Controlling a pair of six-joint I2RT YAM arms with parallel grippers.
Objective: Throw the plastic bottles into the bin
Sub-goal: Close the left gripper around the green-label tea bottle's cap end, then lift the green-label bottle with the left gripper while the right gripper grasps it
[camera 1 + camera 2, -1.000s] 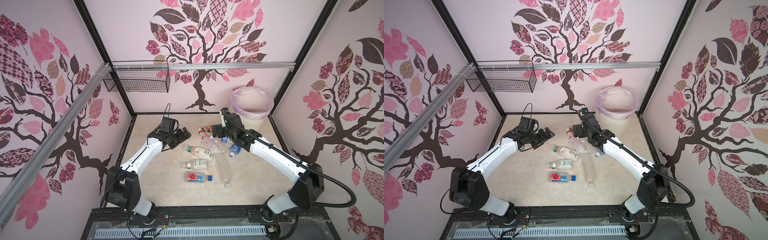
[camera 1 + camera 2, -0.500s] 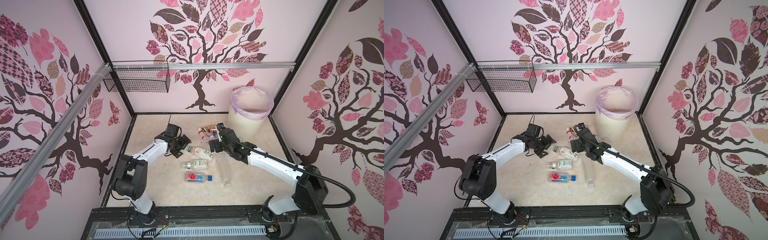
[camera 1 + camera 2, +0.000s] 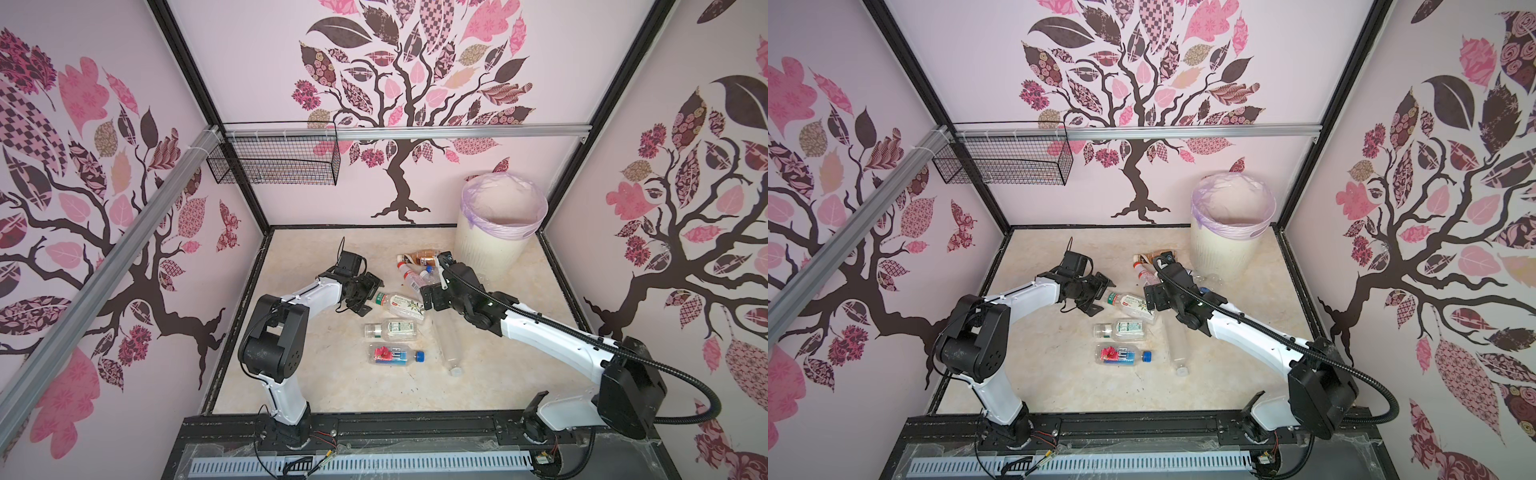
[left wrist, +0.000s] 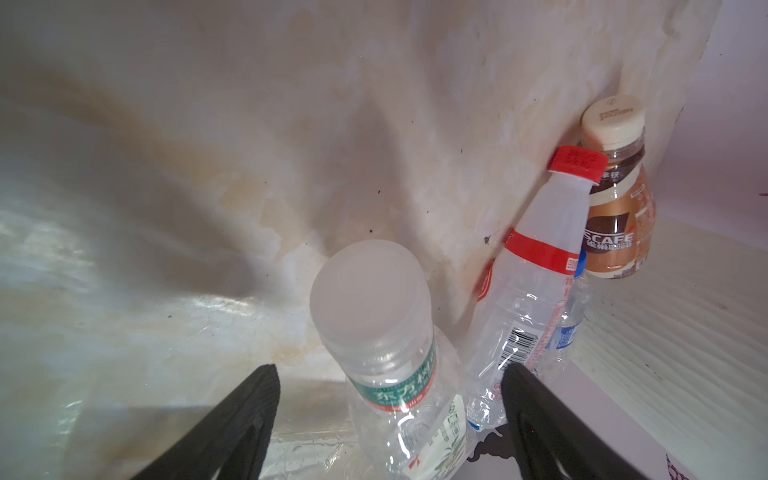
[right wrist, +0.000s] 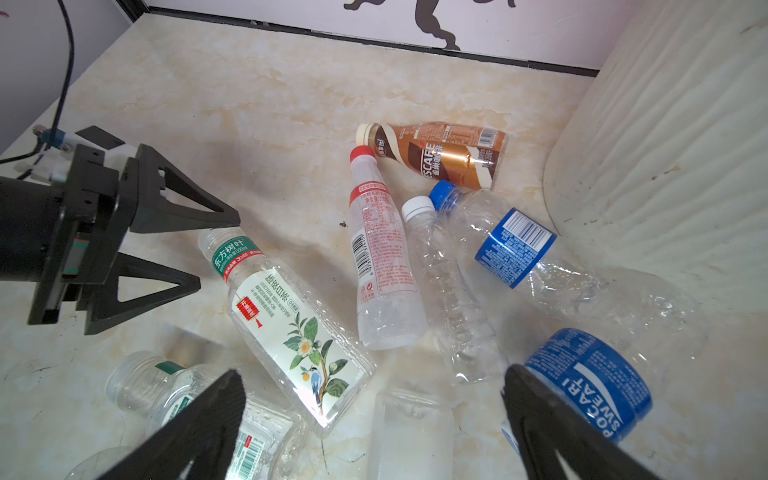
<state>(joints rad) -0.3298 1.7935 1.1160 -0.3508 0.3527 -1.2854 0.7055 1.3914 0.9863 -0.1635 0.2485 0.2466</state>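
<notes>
Several plastic bottles lie on the marble floor left of the cream ribbed bin [image 3: 498, 241] [image 3: 1229, 245]. My left gripper [image 3: 370, 296] [image 4: 388, 374] is low and open, its jaws on either side of the capped neck of a clear tea bottle [image 3: 401, 305] [image 4: 386, 353] [image 5: 286, 316], with gaps on both sides. My right gripper [image 3: 432, 297] [image 5: 374, 374] hangs open over the pile, above the base of a long clear bottle [image 3: 448, 345]. A brown coffee bottle [image 5: 440, 153], a red-capped bottle [image 5: 378, 257] and blue-labelled bottles [image 5: 515, 245] lie near the bin.
A square bottle with a green label [image 3: 392, 328] and one with a red and blue label [image 3: 395, 356] lie nearer the front. A black wire basket [image 3: 274, 160] hangs on the back left rail. Pink walls close in three sides.
My left gripper has dropped to the floor and slid up to the tea bottle's neck, its jaws narrowing a little. My right gripper has come down and forward from beside the bin.
</notes>
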